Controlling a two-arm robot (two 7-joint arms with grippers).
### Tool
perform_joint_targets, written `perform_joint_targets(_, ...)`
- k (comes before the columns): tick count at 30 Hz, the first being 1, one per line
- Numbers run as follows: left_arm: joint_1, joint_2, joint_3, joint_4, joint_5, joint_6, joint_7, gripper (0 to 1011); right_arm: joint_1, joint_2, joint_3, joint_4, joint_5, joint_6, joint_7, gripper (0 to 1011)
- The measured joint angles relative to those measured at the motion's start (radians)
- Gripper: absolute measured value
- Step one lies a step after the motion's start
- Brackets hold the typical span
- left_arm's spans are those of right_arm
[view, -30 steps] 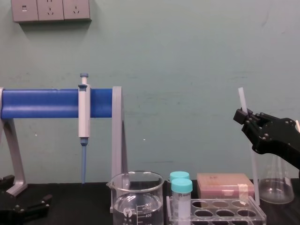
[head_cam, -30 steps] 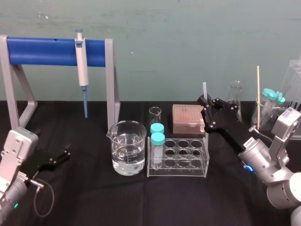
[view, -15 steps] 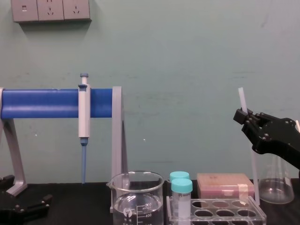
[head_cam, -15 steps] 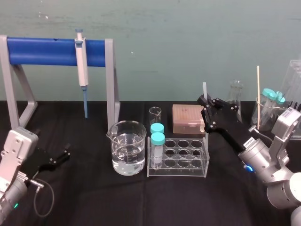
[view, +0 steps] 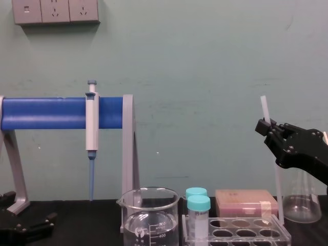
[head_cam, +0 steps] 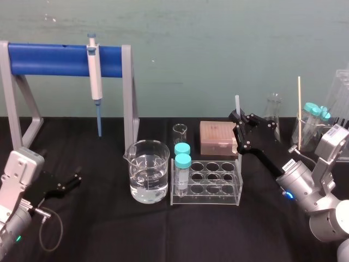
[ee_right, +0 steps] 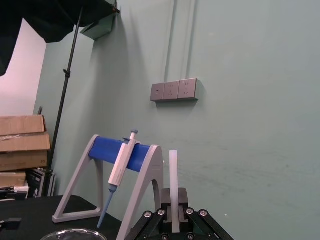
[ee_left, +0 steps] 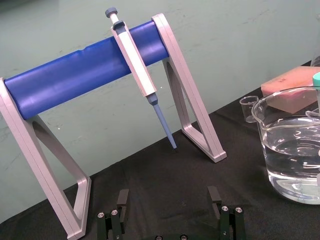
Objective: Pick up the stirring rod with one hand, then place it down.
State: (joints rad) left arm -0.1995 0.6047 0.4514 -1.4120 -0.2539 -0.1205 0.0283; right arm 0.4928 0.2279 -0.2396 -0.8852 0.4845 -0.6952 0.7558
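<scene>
The stirring rod [head_cam: 237, 103] is a thin whitish translucent rod standing upright in the air, and my right gripper [head_cam: 238, 117] is shut on it. It hangs over the far right end of the tube rack [head_cam: 207, 185], in front of the pink box [head_cam: 217, 136]. In the chest view the stirring rod [view: 265, 108] sticks up above the right gripper [view: 267, 125] and runs down below it. The right wrist view shows the stirring rod [ee_right: 173, 185] clamped between the black jaws of the right gripper [ee_right: 173, 222]. My left gripper [head_cam: 73, 180] rests open at the near left, and its fingers [ee_left: 122, 200] are wide apart.
A beaker of water [head_cam: 147, 172] stands left of the rack, which holds two teal-capped tubes [head_cam: 182, 164]. A pipette [head_cam: 95, 76] hangs on the blue stand [head_cam: 54, 59] at the back left. A flask [head_cam: 272, 112], a thin pinkish stick [head_cam: 299, 109] and more tubes stand at the back right.
</scene>
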Motion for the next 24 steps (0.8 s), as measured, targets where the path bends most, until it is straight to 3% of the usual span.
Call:
perform_joint_targets(15, 0.000, 0.000, 0.000, 0.000, 0.000, 0.000, 0.000, 1000, 0.001, -0.001, 0.000, 0.002, 0.000, 0.000, 0.003, 71)
perform_joint_targets(24, 0.000, 0.000, 0.000, 0.000, 0.000, 0.000, 0.000, 1000, 0.042, -0.010, -0.013, 0.064, 0.022, -0.009, 0.092, 71)
